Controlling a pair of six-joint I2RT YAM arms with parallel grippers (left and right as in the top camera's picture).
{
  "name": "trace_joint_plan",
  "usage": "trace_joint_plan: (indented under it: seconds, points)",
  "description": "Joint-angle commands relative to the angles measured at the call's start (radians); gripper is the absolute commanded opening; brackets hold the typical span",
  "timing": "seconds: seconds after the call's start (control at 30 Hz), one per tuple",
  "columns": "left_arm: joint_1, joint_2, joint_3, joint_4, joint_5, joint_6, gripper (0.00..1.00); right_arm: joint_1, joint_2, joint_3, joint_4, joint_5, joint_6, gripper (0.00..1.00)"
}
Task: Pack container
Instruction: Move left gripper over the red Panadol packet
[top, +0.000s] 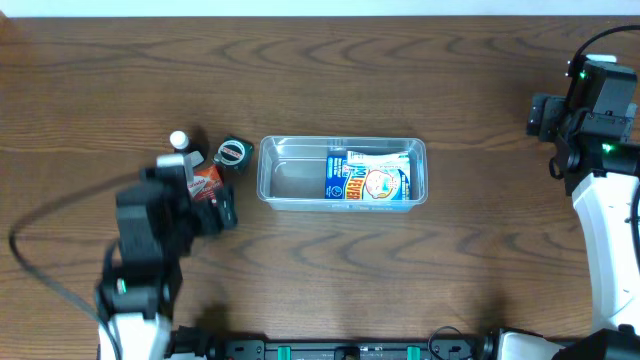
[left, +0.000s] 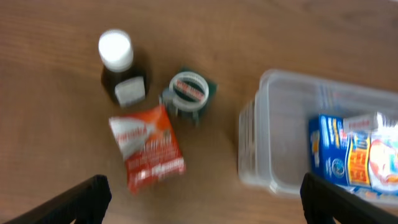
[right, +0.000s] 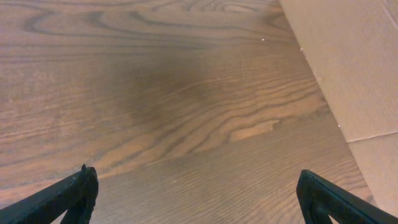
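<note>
The clear plastic container (top: 290, 175) lies at mid-table with a blue snack packet (top: 368, 178) in its right half. In the left wrist view the container (left: 273, 143) is at the right, with the blue packet (left: 354, 155) inside. A red packet (left: 148, 147), a dark bottle with a white cap (left: 121, 73) and a round green-rimmed item (left: 188, 91) lie on the wood left of it. My left gripper (left: 202, 202) is open and empty above the table, over the red packet. My right gripper (right: 199, 193) is open and empty over bare wood at the far right.
The red packet (top: 205, 182), bottle (top: 180, 141) and round item (top: 232, 153) cluster just left of the container. A cardboard-coloured surface (right: 354, 62) borders the table on the right in the right wrist view.
</note>
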Motion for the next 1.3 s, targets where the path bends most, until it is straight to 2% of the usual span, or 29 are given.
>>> trace_joint_plan:
  seconds: [0.0, 0.13, 0.43, 0.5, 0.6, 0.73, 0.97, 1.2, 1.27]
  points:
    - [0.005, 0.222, 0.233, -0.126, 0.046, -0.005, 0.98, -0.004, -0.006, 0.002, -0.002, 0.009, 0.015, 0.99]
    - [0.005, 0.412, 0.418, -0.267, 0.113, -0.005, 0.98, -0.004, -0.006, 0.002, -0.002, 0.009, 0.015, 0.99]
    - [0.007, 0.555, 0.434, -0.338, 0.140, -0.018, 0.98, -0.004, -0.006, 0.002, -0.002, 0.009, 0.015, 0.99]
    - [0.018, 0.572, 0.434, -0.361, 0.126, -0.109, 0.98, -0.004, -0.006, 0.002, -0.002, 0.009, 0.015, 0.99]
    - [0.031, 0.596, 0.425, -0.402, 0.023, -0.287, 0.98, -0.004, -0.006, 0.002, -0.002, 0.009, 0.015, 0.99]
    - [0.032, 0.630, 0.399, -0.388, -0.071, -0.372, 0.98, -0.004, -0.006, 0.002, -0.002, 0.009, 0.015, 0.99]
    - [0.032, 0.713, 0.394, -0.292, -0.071, -0.372, 0.98, -0.004, -0.006, 0.002, -0.002, 0.009, 0.015, 0.99]
    - [0.040, 0.836, 0.394, -0.284, -0.115, -0.376, 0.98, -0.004, -0.006, 0.002, -0.002, 0.009, 0.015, 0.99]
    - [0.045, 0.869, 0.394, -0.280, -0.115, -0.330, 0.98, -0.004, -0.006, 0.002, -0.002, 0.009, 0.015, 0.99]
